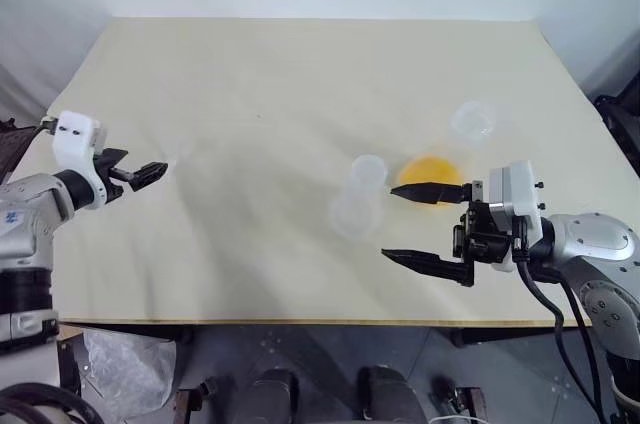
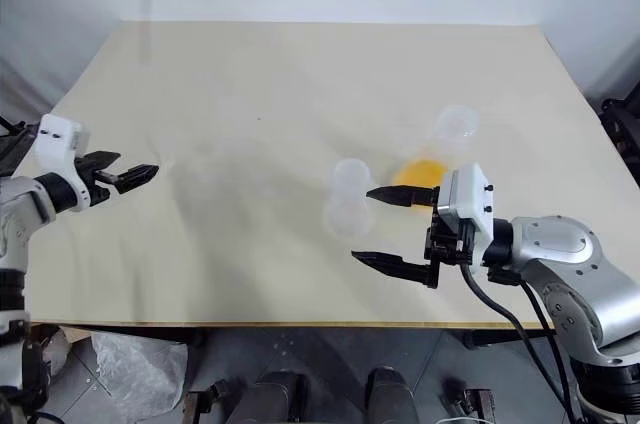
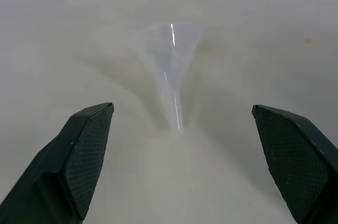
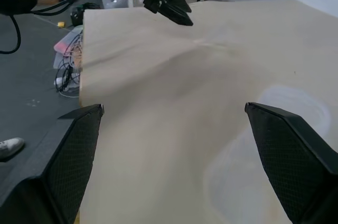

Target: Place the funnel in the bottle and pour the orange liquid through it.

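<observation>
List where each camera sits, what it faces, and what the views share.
Head eye views: look forward and down on the table, both arms, bottle, orange liquid.
Left wrist view: along the open left hand at the funnel.
Right wrist view: between the open right hand fingers, across the table.
Shared: right wrist and head views show the left hand.

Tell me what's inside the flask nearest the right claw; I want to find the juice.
Orange liquid sits in the bottom of that upright flask. The right claw's upper finger covers its near edge, so the level there is hidden.
</observation>
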